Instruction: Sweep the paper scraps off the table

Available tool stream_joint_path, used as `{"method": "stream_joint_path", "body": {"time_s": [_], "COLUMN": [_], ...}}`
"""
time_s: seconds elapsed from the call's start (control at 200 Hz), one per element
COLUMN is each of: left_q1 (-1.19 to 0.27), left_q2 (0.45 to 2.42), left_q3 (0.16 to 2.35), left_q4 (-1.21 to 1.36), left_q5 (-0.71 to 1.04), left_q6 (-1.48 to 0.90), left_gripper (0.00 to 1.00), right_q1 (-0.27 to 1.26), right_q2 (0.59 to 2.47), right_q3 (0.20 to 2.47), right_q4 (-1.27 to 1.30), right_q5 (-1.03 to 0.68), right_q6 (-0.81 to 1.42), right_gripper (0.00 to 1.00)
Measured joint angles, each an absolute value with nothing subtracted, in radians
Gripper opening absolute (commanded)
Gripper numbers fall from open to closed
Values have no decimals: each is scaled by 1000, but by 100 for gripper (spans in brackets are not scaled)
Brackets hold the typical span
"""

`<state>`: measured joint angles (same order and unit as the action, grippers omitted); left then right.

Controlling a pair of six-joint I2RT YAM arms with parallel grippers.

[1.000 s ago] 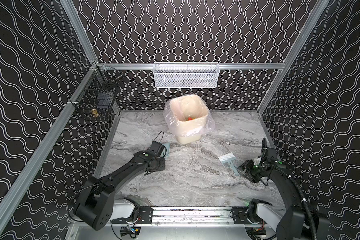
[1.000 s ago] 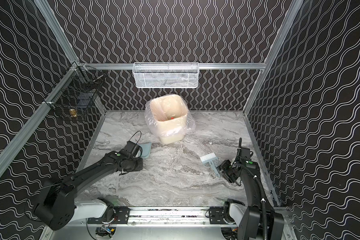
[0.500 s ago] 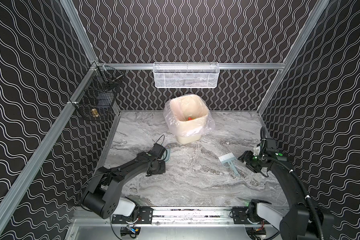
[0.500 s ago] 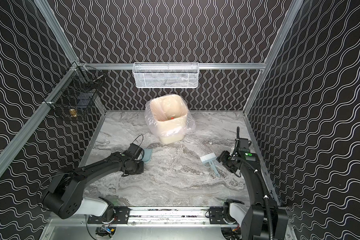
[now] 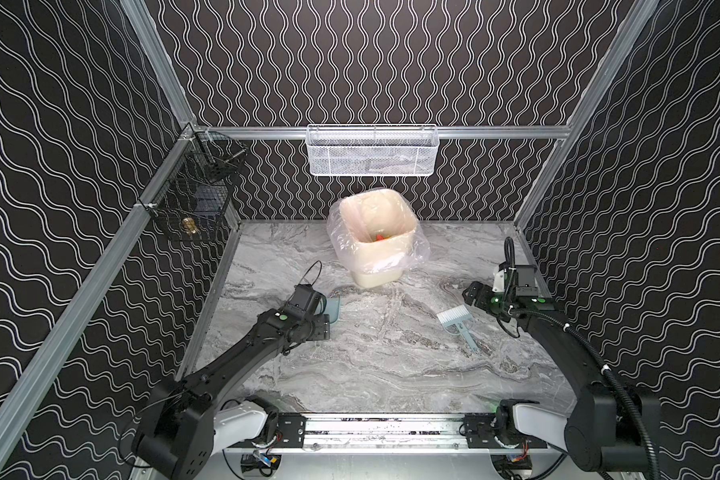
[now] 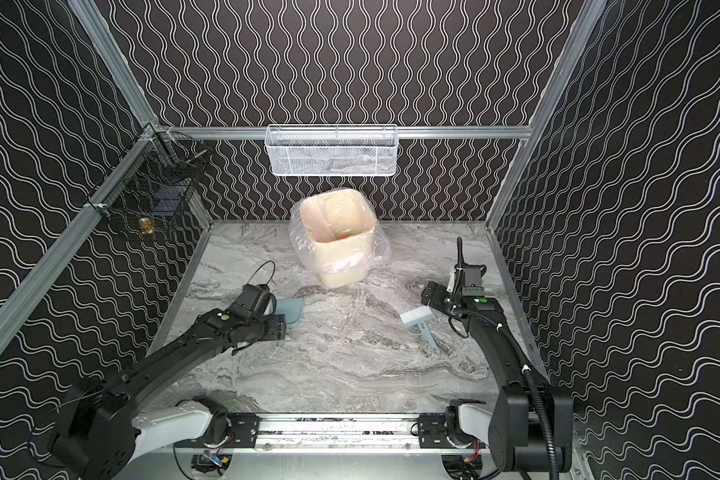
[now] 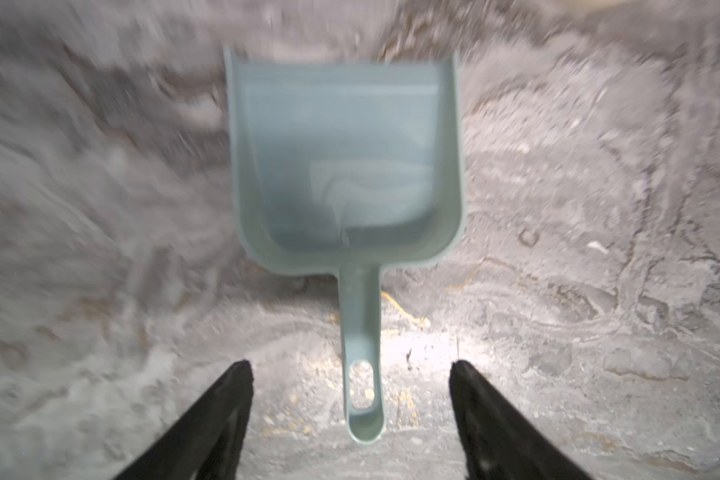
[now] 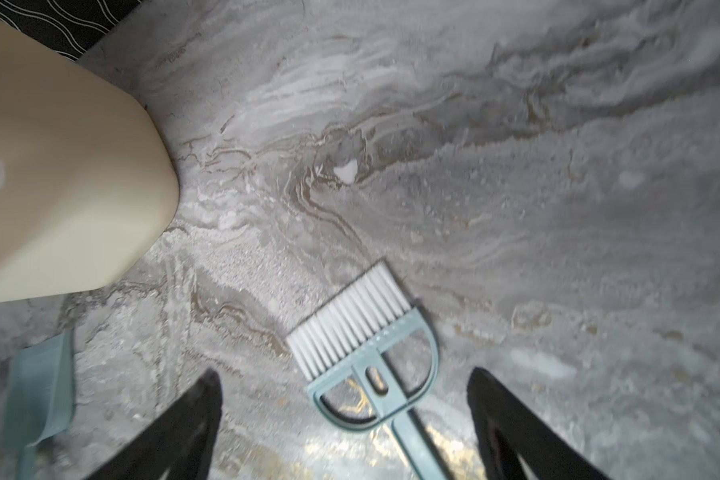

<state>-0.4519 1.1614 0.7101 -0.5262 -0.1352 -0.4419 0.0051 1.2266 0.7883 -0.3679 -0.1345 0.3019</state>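
In the bin (image 5: 375, 266), paper scraps (image 5: 380, 237), far from left tool (image 7: 348, 363), right tool (image 8: 344, 372); both agape, empty

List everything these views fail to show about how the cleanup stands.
- Paper scraps: in both top views the wall of the bin hides all but a red-orange bit, so they cannot be counted.
- Dustpan: in both top views the left gripper covers its handle.
- Brush: the right wrist view's edge cuts off its handle end.
- Table: the left wrist view is blurred, so tiny scraps could go unseen.
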Motion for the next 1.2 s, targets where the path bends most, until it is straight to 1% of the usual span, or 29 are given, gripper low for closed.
{"method": "stream_joint_path", "body": {"time_s": [0.09,0.19,0.33,0.481,0.586,0.676,0.836,0.996,1.116,1.201], "left_q1": [-410,-353,-279,-200,-133,-76,-56,-51,-51,-51], "left_q2": [1139,1139,1183,1239,1276,1331,1432,1526,1594,1619], "left_q3": [695,672,649,574,510,484,460,422,410,405], "left_q4": [-465,-375,-198,34,189,311,506,689,780,832], "left_q5": [-160,-171,-175,-179,-173,-149,-73,-53,-45,-48], "left_q6": [-361,-271,-144,-19,34,57,80,73,65,57], "left_gripper": [94,97,98,98,98,97,97,99,99,99], "right_q1": [6,6,6,4,-1,-9,-28,-28,-28,-16], "right_q2": [1236,1250,1292,1337,1388,1414,1431,1524,1534,1534], "right_q3": [746,689,606,464,382,372,348,213,210,232], "right_q4": [-263,-139,59,346,542,643,811,1065,1131,1158], "right_q5": [-105,-65,9,92,122,131,127,102,105,142], "right_q6": [264,224,159,85,46,20,14,3,3,3], "right_gripper": [100,100,100,100,100,100,100,100,100,100]}}
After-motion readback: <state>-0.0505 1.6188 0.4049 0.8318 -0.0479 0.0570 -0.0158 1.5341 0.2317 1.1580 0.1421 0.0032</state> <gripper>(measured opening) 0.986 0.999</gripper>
